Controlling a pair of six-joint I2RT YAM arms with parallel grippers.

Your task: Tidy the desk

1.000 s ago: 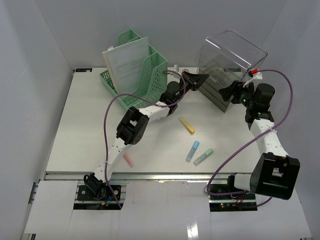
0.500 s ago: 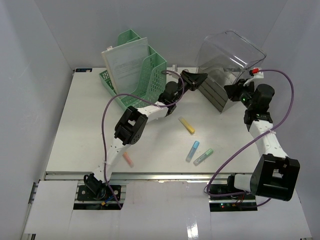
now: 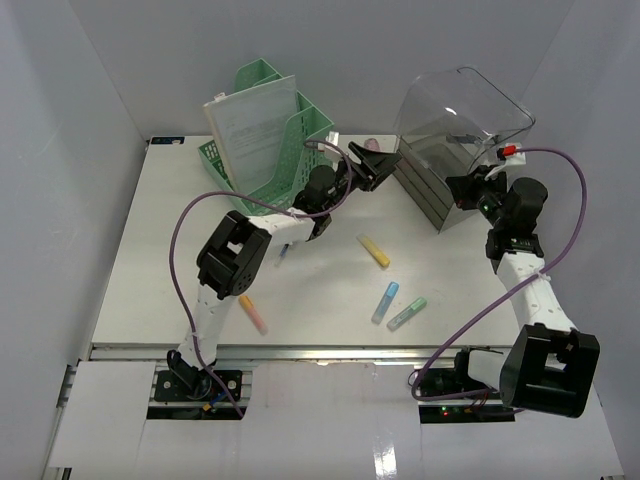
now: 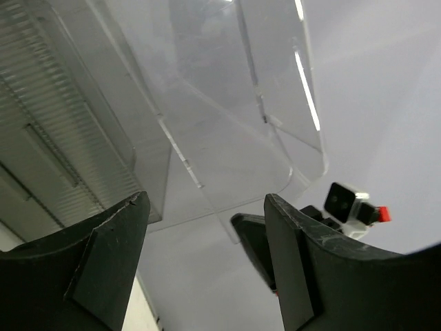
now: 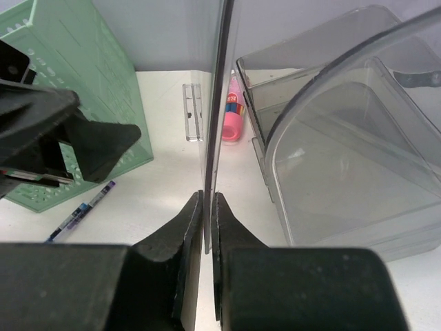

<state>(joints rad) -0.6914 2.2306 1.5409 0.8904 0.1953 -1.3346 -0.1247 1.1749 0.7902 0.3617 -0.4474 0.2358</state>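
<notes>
Clear plastic cover (image 3: 460, 105) above the grey drawer unit (image 3: 425, 185), far right on the white worktop (image 3: 160, 270), has its upright thin edge pinched in the right pincer (image 5: 208, 200). The left pincer (image 3: 374, 163), spread and empty, sits just left of it. The worktop lies flat below both arms and seems longest left to right.

I am looking down on the white counter (image 3: 150, 270). It is carrying a green file rack (image 3: 290, 150) far left and a clear drawer box (image 3: 430, 185) far right, with a small pink thing (image 3: 372, 143) lying between them. A yellow marker (image 3: 374, 250), blue marker (image 3: 385, 301) and green marker (image 3: 407, 313) are lying mid-counter. An orange marker (image 3: 253, 314) is lying front left, and a pen (image 3: 285, 251) near the rack.
</notes>
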